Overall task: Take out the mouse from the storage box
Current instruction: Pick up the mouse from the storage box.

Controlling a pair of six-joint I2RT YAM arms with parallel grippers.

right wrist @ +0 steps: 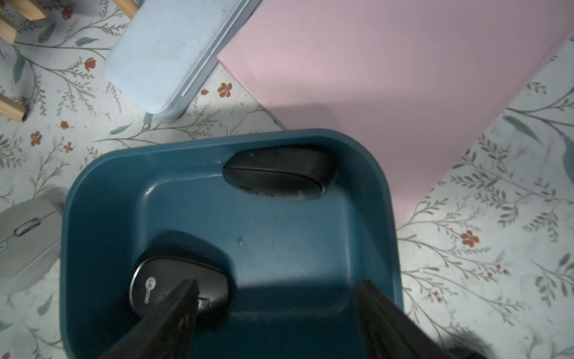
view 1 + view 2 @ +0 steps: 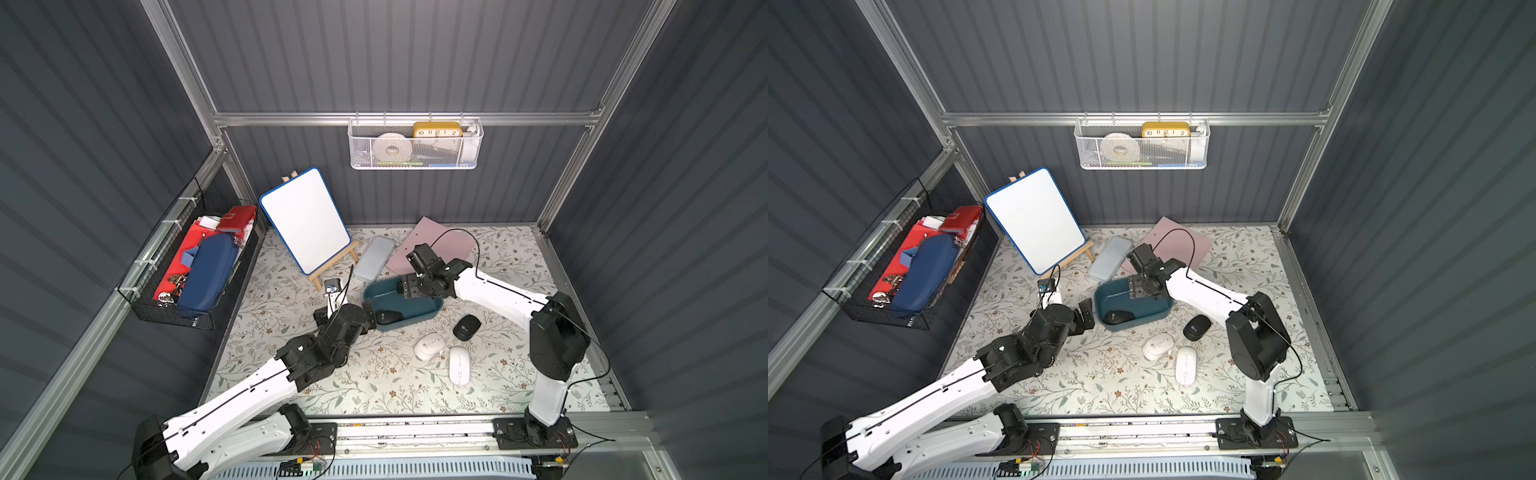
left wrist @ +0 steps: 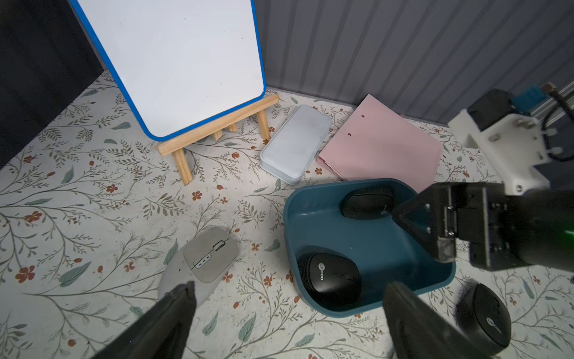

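The teal storage box (image 2: 432, 309) (image 3: 310, 211) (image 1: 102, 192) sits mid-table in both top views. Two black mice lie in it: one (image 2: 388, 316) (image 3: 330, 278) (image 1: 155, 279) in the near corner, one (image 3: 368, 202) (image 1: 276, 174) against the far wall. My right gripper (image 2: 409, 286) (image 1: 278, 289) hangs open over the box's inside, nothing between its fingers. My left gripper (image 2: 345, 314) (image 3: 292, 292) stands open just outside the box's left side, above bare mat. A grey mouse (image 3: 208, 258) lies beside its one finger.
On the mat to the front right of the box lie a black mouse (image 2: 466, 327) and two white mice (image 2: 430, 346) (image 2: 459, 365). Behind it are a whiteboard on an easel (image 2: 305, 220), a pale blue case (image 2: 374, 258) and a pink folder (image 2: 440, 243). Wire baskets (image 2: 415, 143) (image 2: 195, 266) hang on the walls.
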